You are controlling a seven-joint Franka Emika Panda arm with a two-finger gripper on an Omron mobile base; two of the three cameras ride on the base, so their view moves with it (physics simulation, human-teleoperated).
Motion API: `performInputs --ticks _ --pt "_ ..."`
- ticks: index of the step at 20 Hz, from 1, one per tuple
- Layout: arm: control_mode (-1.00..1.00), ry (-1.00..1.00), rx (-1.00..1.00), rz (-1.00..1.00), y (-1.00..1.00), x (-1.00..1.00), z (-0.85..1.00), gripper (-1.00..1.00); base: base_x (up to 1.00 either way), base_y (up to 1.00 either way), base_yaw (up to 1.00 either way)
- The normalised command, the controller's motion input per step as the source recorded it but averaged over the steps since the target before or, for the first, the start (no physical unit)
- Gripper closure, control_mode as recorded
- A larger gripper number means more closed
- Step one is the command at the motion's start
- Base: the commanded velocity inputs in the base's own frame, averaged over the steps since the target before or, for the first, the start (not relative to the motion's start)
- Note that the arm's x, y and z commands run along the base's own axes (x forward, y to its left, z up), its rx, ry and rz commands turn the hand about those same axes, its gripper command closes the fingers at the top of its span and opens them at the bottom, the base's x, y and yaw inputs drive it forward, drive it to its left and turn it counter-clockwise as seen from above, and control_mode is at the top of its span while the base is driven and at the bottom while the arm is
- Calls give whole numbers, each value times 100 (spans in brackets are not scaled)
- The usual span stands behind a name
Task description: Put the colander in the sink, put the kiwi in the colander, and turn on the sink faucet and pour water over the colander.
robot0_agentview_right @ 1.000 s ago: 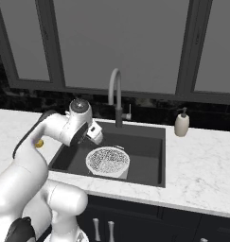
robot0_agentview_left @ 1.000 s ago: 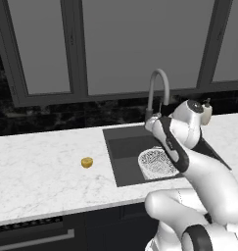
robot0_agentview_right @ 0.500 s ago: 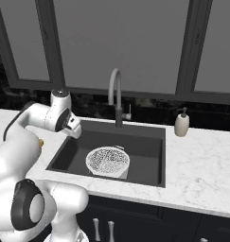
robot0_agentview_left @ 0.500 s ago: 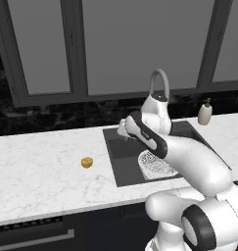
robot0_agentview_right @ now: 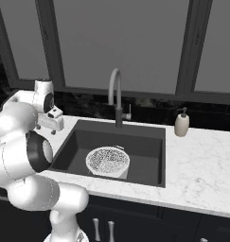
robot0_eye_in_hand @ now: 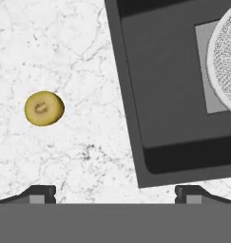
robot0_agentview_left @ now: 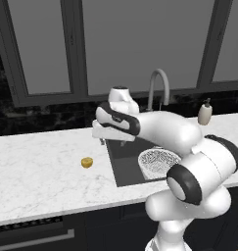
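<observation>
White marble counter (robot0_agentview_left: 37,166) holds one kiwi (robot0_agentview_left: 87,162); one colander (robot0_agentview_left: 158,162) in sink (robot0_agentview_right: 69,149).

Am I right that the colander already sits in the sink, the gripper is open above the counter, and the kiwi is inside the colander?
Not quite. The colander does sit in the sink, and the gripper is open above the counter, but the kiwi lies on the counter left of the sink, not in the colander. The left base view shows it.

Bare counter (robot0_eye_in_hand: 64,57) lies all round the kiwi (robot0_eye_in_hand: 44,108), nothing crowding it; the sink (robot0_eye_in_hand: 150,118) edge runs well to its side, the colander (robot0_eye_in_hand: 226,61) sitting farther inside the basin
</observation>
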Motion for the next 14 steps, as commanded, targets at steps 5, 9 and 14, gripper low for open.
performInputs --ticks 5,9,14 --pt "-100 17 -17 2 71 0 -40 -100 0 0 0" --pt "-100 4 -10 0 36 -1 -42 -100 0 0 0" --pt "-100 0 0 1 23 0 -47 -100 0 0 0"
